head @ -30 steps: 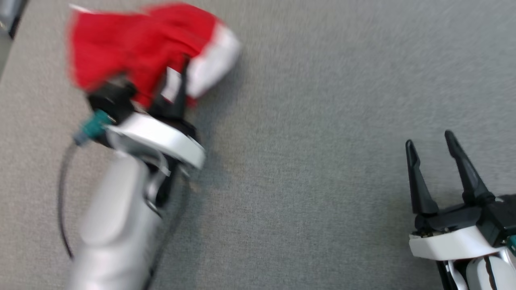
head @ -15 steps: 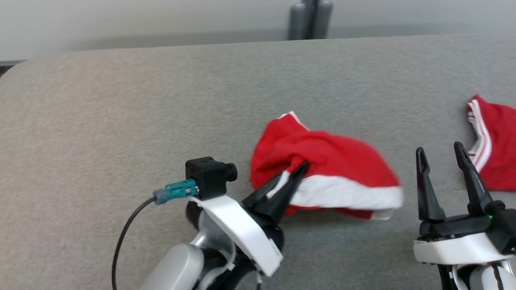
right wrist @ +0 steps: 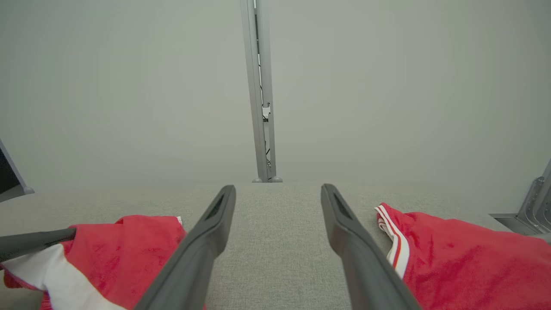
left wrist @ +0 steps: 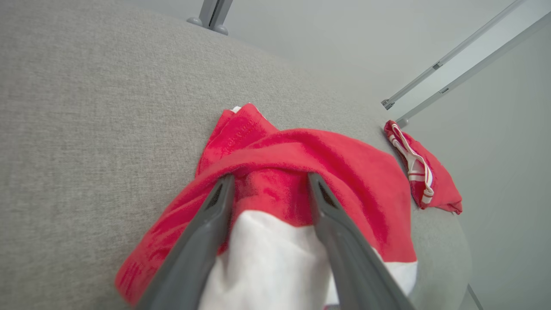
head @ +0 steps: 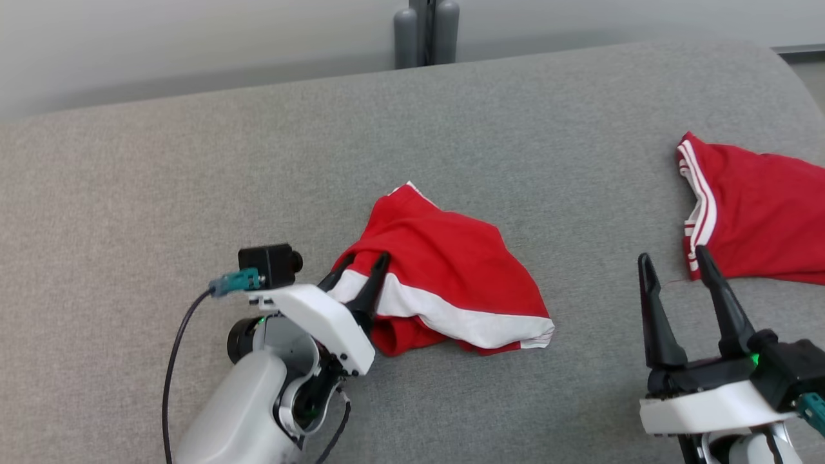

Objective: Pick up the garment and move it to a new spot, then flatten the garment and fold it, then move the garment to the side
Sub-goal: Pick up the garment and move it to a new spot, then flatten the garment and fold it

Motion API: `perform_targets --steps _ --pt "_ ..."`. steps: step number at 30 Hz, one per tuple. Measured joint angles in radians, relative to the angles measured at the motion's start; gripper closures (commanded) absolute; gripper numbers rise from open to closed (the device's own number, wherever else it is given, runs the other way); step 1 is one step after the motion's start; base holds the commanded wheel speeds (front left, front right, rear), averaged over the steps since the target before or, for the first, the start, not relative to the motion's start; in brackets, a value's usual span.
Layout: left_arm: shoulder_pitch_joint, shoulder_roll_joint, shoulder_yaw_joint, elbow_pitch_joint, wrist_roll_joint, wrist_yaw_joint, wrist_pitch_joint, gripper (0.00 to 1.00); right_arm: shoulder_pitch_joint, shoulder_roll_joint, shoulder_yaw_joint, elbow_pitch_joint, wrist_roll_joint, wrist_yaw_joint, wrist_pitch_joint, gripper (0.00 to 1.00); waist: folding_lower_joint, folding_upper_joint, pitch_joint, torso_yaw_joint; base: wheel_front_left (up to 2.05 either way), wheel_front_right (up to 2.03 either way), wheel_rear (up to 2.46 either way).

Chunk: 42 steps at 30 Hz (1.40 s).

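The garment (head: 451,270) is red with a broad white band and lies crumpled on the grey cloth-covered table (head: 161,167), near the middle. My left gripper (head: 364,260) is open at the garment's left end, low over the table. Its fingers (left wrist: 206,224) stand apart with a fold of red and white cloth (left wrist: 275,241) lying loosely between them. My right gripper (head: 671,254) is open over bare table to the right of the garment, with nothing between its fingers (right wrist: 202,245). In the right wrist view the garment (right wrist: 129,254) lies to the left.
A second red garment with white stripes (head: 760,219) lies flat at the table's right edge, just beyond my right gripper; it also appears as a red piece (left wrist: 424,172) in the left wrist view. A grey post (head: 425,32) stands behind the table's far edge.
The head camera has swung, so the whole picture shifted. My left gripper, shut on the garment before, has opened and the garment now rests on the table.
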Motion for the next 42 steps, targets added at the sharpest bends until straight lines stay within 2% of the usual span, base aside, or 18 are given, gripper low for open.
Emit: perform_targets --steps 2,5,8,11,12,14,18,20,22,24,27,33,37,42 --pt "0.033 0.006 0.0 -0.016 0.009 -0.009 -0.051 0.0 0.019 0.0 -0.007 0.005 0.0 0.0 0.0 0.0 0.0 0.0 -0.015 -0.006 0.0 0.0 0.0" --pt "0.135 0.053 0.014 -0.093 0.028 -0.005 -0.134 0.0 0.052 0.0 -0.034 0.003 -0.001 0.0 0.0 0.0 0.0 0.0 -0.048 -0.009 0.0 0.0 0.0" --pt "0.265 0.1 0.039 -0.209 0.053 0.039 -0.214 0.0 0.095 0.0 -0.071 -0.011 -0.021 0.0 0.0 0.0 0.0 0.0 -0.086 -0.005 0.0 0.0 0.0" --pt "0.404 0.141 0.059 -0.316 0.098 0.108 -0.279 0.0 0.127 0.0 -0.094 -0.033 -0.048 0.0 0.0 0.0 0.0 0.0 -0.123 0.008 0.0 0.0 0.0" --pt "0.404 0.141 0.059 -0.316 0.098 0.108 -0.279 0.0 0.127 0.0 -0.094 -0.033 -0.048 0.0 0.0 0.0 0.0 0.0 -0.123 0.008 0.0 0.0 0.0" --pt "0.521 0.154 0.091 -0.389 0.108 0.152 -0.322 0.0 0.154 0.0 -0.123 -0.053 -0.072 0.0 0.0 0.0 -0.0001 0.0 -0.157 0.026 0.0 0.0 0.0" --pt "0.605 0.15 0.133 -0.422 0.128 0.176 -0.347 0.0 0.182 0.0 -0.138 -0.062 -0.091 0.0 0.0 0.0 0.0 0.0 -0.186 0.046 0.0 0.0 0.0" --pt "0.644 0.156 0.146 -0.418 0.175 0.185 -0.351 0.0 0.192 0.0 -0.144 -0.062 -0.099 0.0 0.0 0.0 0.0 0.0 -0.204 0.057 0.0 0.0 0.0" --pt "0.681 0.13 0.202 -0.427 0.201 0.193 -0.354 0.0 0.202 0.0 -0.154 -0.061 -0.106 0.0 0.0 0.0 0.0 0.0 -0.221 0.064 0.0 0.0 0.0" --pt "0.702 0.101 0.264 -0.449 0.264 0.188 -0.355 0.0 0.213 0.0 -0.168 -0.06 -0.104 0.0 0.0 0.0 0.0 0.0 -0.234 0.071 0.0 0.0 0.0" --pt "0.737 0.062 0.334 -0.46 0.36 0.156 -0.355 0.0 0.22 0.0 -0.17 -0.053 -0.095 0.0 0.0 0.0 0.0 0.0 -0.243 0.078 0.0 0.0 0.0" --pt "0.754 0.014 0.435 -0.5 0.487 0.059 -0.355 0.0 0.242 0.0 -0.174 -0.02 -0.083 0.0 0.0 0.0 -0.0001 0.0 -0.243 0.087 0.0 0.0 0.0" --pt "0.753 -0.002 0.486 -0.496 0.521 0.015 -0.355 0.0 0.248 0.0 -0.174 -0.01 -0.078 0.0 0.0 0.0 0.0 0.0 -0.241 0.086 0.0 0.0 0.0" --pt "0.747 -0.007 0.518 -0.497 0.546 -0.012 -0.355 0.0 0.248 0.0 -0.172 0.001 -0.072 0.0 0.0 0.0 0.0 0.0 -0.237 0.081 0.0 0.0 0.0"
